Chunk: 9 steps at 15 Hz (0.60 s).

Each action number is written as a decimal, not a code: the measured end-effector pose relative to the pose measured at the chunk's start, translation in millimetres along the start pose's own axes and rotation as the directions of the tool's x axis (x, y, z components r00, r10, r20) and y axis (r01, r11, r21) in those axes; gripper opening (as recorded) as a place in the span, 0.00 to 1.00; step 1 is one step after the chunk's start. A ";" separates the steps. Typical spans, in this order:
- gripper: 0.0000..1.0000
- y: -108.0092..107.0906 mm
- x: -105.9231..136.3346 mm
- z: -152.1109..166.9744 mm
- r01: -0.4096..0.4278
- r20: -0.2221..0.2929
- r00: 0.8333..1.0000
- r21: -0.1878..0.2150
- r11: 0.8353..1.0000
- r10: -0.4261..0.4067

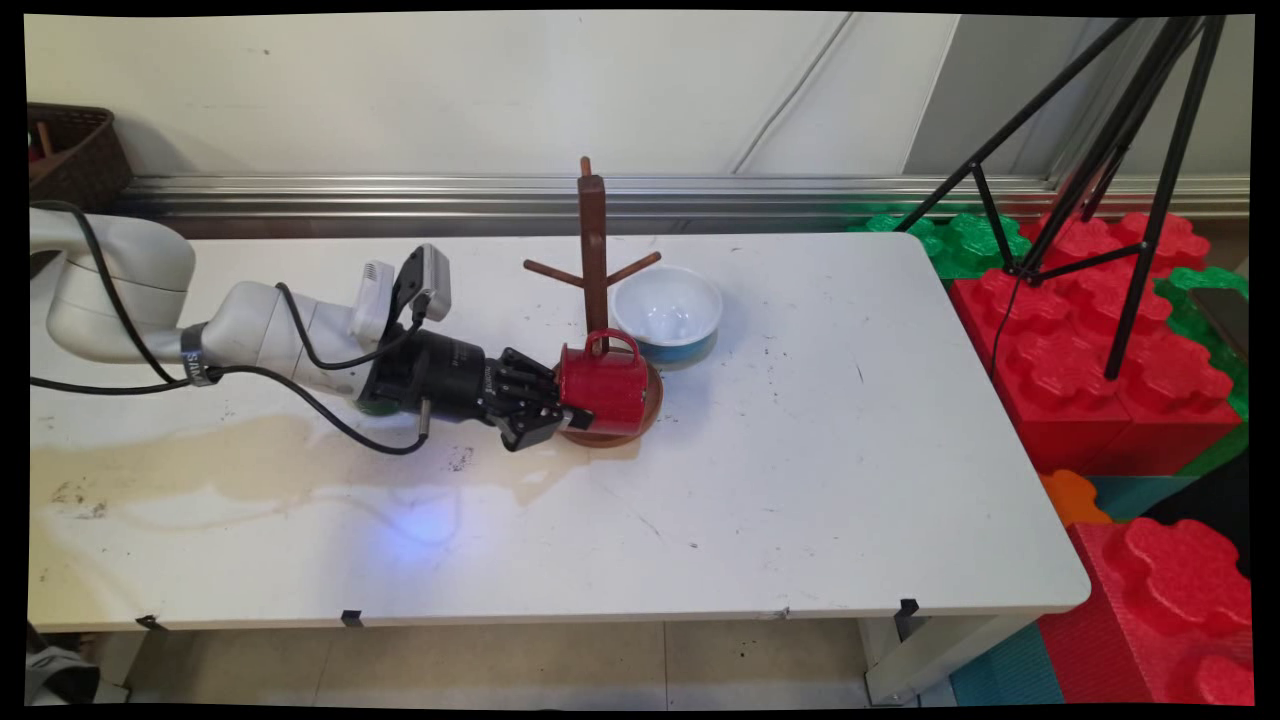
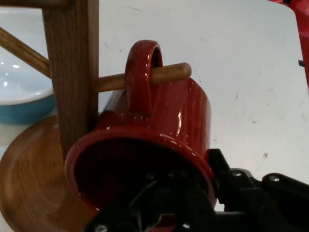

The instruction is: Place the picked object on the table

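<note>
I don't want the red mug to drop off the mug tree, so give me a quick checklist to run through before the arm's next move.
1. Handle on a peg: the red mug has its handle threaded over a peg of the wooden mug tree. Ok.
2. Grip: the gripper sits at the mug's rim, one finger seemingly inside; whether it clamps, cannot tell.
3. Mug hanging free of the round base: cannot tell.
4. Neighbours: the white and blue bowl stands close behind the tree. Not ok for wide swings.
5. Withdrawal path: bare white table lies behind the gripper. Ok.
</note>
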 end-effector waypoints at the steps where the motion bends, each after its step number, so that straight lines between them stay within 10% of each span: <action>1: 0.00 0.4 0.0 -0.4 0.001 0.000 1.000 -0.002 1.000 -0.001; 9: 0.00 5.8 4.1 -6.5 0.013 -0.012 1.000 -0.030 0.999 -0.014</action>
